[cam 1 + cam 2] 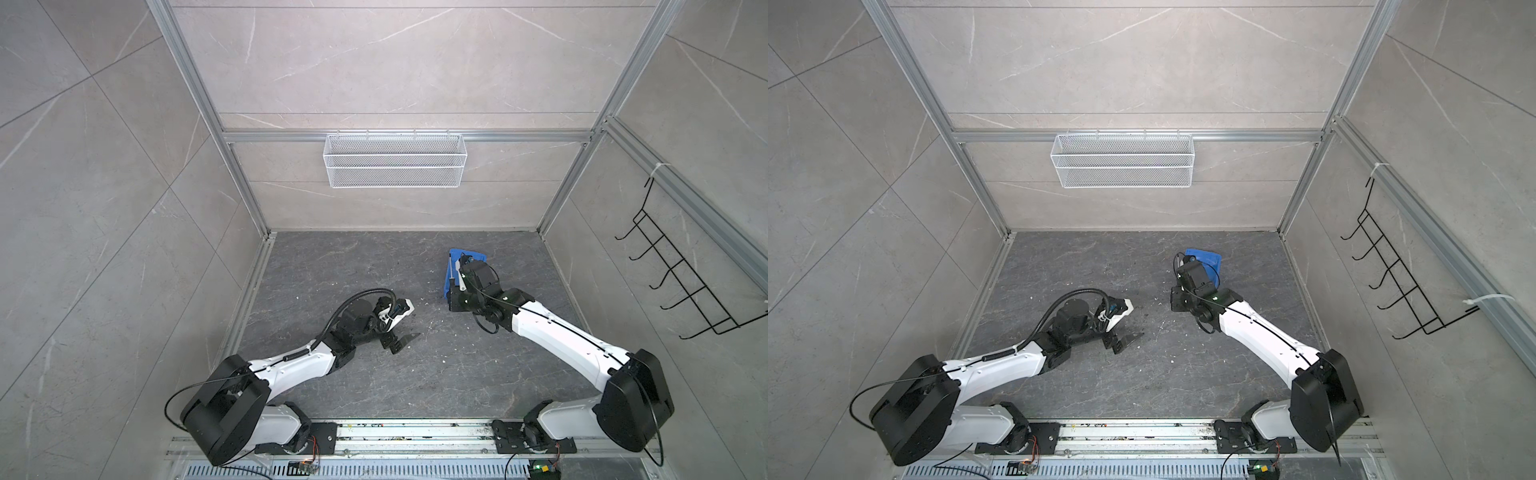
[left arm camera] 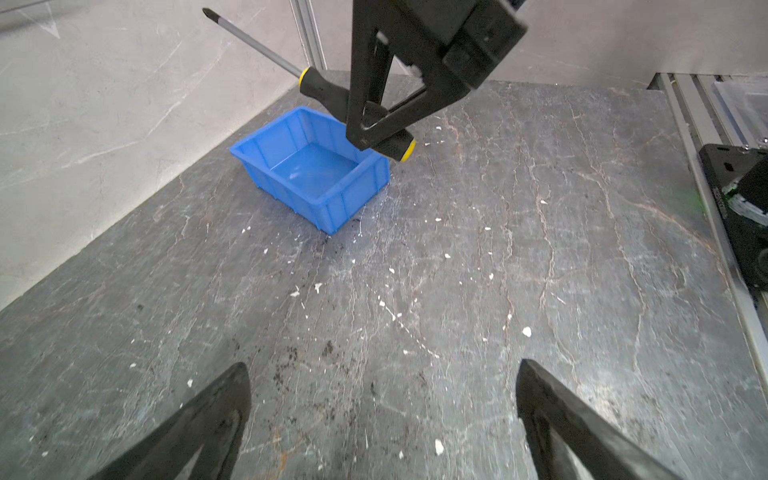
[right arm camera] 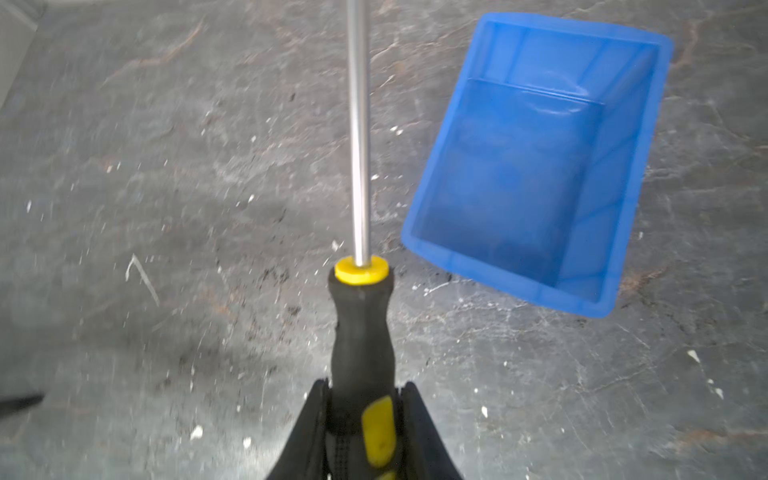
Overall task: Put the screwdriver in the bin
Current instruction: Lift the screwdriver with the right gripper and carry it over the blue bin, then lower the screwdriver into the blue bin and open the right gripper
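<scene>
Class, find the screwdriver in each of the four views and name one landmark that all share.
Top view: screwdriver, thin shaft at the bin's left edge.
Top view: not clearly visible, hidden behind the right arm beside the bin.
Left wrist: screwdriver upper middle, bin just below.
Right wrist: screwdriver centre, bin beside it.
Shared landmark: the bin.

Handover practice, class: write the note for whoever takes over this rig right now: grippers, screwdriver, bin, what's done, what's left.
Right gripper: shut on the screwdriver by its handle, off the table.
Left gripper: open, empty, away from the bin.
Bin: empty, on the table, beside the screwdriver's shaft.
Done: screwdriver grasped and lifted.
Left: move it over the bin, lower, release.
</scene>
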Controlling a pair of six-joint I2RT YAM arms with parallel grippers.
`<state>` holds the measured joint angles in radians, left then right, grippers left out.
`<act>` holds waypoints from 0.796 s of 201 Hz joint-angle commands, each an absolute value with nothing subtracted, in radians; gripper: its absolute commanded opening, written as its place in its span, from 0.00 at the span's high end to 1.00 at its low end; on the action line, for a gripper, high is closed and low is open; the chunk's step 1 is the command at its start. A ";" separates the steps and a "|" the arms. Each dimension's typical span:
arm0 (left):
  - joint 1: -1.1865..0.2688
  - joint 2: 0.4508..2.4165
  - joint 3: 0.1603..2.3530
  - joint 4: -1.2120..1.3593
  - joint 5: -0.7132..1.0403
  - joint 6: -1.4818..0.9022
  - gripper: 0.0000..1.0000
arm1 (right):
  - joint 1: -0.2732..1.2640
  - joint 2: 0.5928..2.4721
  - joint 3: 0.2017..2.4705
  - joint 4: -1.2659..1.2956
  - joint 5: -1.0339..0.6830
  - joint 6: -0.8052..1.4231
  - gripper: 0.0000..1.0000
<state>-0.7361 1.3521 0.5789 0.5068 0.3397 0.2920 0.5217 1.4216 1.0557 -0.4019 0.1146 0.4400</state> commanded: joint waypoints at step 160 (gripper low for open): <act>-0.790 1.462 0.663 0.647 0.282 0.249 0.00 | 0.294 2.019 1.518 -0.596 0.060 0.577 1.00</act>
<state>-0.7856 1.4754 0.6460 0.6044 0.2878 0.2607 0.2977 1.9751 1.4773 -0.5667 0.0628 0.5697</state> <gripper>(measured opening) 0.999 0.241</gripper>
